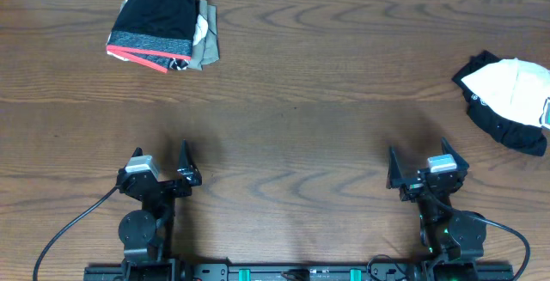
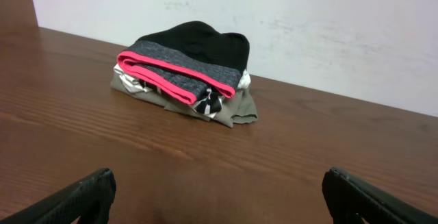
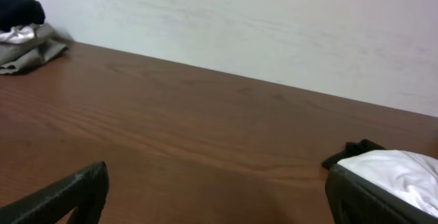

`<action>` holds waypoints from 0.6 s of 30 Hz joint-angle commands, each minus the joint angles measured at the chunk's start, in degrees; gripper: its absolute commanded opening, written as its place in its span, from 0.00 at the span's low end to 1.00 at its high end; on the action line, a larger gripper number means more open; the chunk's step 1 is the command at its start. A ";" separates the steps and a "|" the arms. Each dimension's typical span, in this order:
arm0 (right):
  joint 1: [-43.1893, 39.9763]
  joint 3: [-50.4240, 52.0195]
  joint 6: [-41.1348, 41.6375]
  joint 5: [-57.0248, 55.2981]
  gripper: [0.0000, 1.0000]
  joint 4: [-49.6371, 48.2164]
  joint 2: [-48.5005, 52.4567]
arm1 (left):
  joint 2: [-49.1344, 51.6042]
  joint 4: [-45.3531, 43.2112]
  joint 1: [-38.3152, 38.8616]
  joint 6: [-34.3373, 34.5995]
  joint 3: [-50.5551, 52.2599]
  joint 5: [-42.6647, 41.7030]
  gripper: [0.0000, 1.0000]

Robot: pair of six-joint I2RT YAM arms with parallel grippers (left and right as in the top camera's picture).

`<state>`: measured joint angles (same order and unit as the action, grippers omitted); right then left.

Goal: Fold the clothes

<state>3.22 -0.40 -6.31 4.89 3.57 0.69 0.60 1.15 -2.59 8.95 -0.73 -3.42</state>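
A crumpled white garment (image 1: 514, 88) lies on a black garment (image 1: 507, 126) at the table's far right; its white edge shows in the right wrist view (image 3: 400, 172). A stack of folded clothes (image 1: 159, 25), black on top with a grey and pink band, sits at the back left and shows in the left wrist view (image 2: 185, 70). My left gripper (image 1: 172, 162) is open and empty near the front edge, in the left wrist view (image 2: 219, 196). My right gripper (image 1: 423, 165) is open and empty near the front right, in the right wrist view (image 3: 215, 196).
The wooden table (image 1: 292, 118) spans the whole view. A white wall (image 2: 308, 18) runs along its back edge. Cables trail from both arm bases at the front edge.
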 commanded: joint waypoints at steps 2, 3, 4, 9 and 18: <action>-0.52 0.09 3.32 5.70 0.99 -1.11 -0.31 | -0.37 2.69 -0.24 -1.01 0.50 0.26 0.98; -0.55 0.09 4.31 7.23 0.99 -1.51 -0.31 | -0.37 2.69 -0.24 -0.98 0.50 0.26 0.98; -0.52 0.09 5.14 8.85 0.99 -1.64 -0.31 | -0.37 2.69 -0.24 -0.98 0.50 0.26 0.98; -0.55 0.09 7.15 18.67 0.99 -1.86 -0.31 | -0.37 2.69 -0.24 -0.98 0.50 0.26 0.98; -0.55 0.09 10.19 25.05 0.99 -9.66 -0.31 | -0.37 2.69 -0.24 -0.98 0.50 0.26 0.98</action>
<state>3.22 -0.40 1.19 27.27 -5.50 0.69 0.58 1.15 -2.59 8.93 -0.73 -3.42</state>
